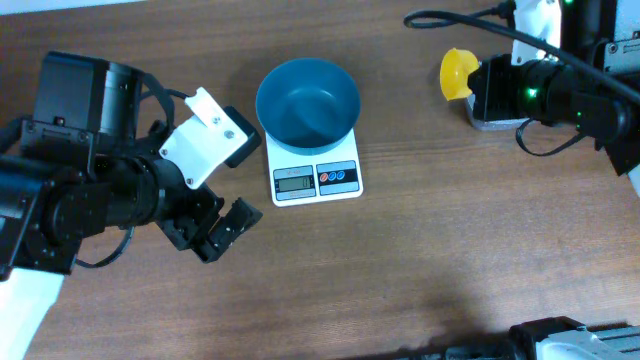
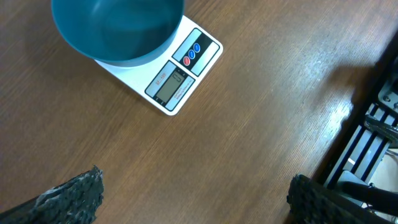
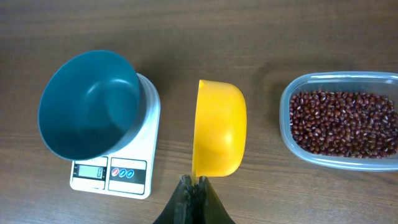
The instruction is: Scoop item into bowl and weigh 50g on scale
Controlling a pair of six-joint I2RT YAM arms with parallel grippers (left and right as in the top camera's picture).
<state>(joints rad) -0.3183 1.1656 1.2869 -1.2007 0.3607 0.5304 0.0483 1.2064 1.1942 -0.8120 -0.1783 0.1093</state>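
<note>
Yellow scoop [image 3: 219, 127], empty, gripped in the right jaws, sits between red-brown beans [image 3: 342, 124] in a clear tub [image 3: 339, 76] at 3 o'clock and the empty blue bowl [image 3: 87, 102] on the white scale [image 3: 149, 118] at 9 o'clock; left jaws open; best to dip shallowly, taking small loads.

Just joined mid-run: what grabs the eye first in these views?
The empty blue bowl sitting on the white scale at table centre. Next, the bright yellow scoop, pinched by the right gripper, between the bowl and a clear tub of red-brown beans.
</note>
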